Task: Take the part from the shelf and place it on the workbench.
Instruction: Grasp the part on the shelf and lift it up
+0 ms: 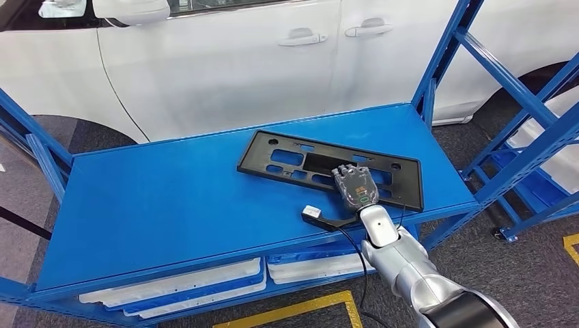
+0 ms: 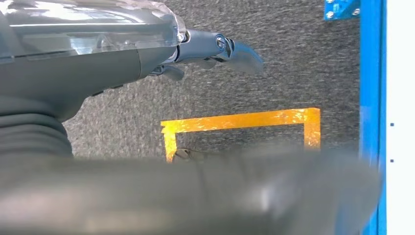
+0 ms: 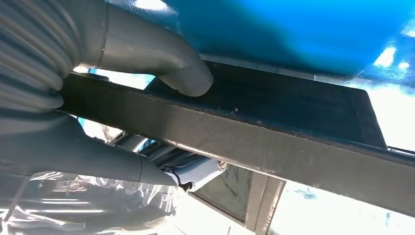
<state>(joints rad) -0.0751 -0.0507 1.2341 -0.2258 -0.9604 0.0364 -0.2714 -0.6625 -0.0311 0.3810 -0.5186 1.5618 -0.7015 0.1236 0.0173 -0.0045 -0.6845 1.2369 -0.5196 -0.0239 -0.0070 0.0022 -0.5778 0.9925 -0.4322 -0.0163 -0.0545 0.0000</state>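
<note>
A white car stands behind the blue shelf, filling the far side of the room. On the shelf's top deck, toward its right end and close to the front edge, lies the flat black part, a long plate with cut-outs, set at a slant. The right hand rests on the part's near right portion; up close, the thick grey thumb presses on one face of the plate's edge and the darker fingers curl against the other, so the rim is pinched between them. White trays sit on the lower deck. The left hand hangs above grey carpet with yellow floor tape, fingers loosely apart and holding nothing.
</note>
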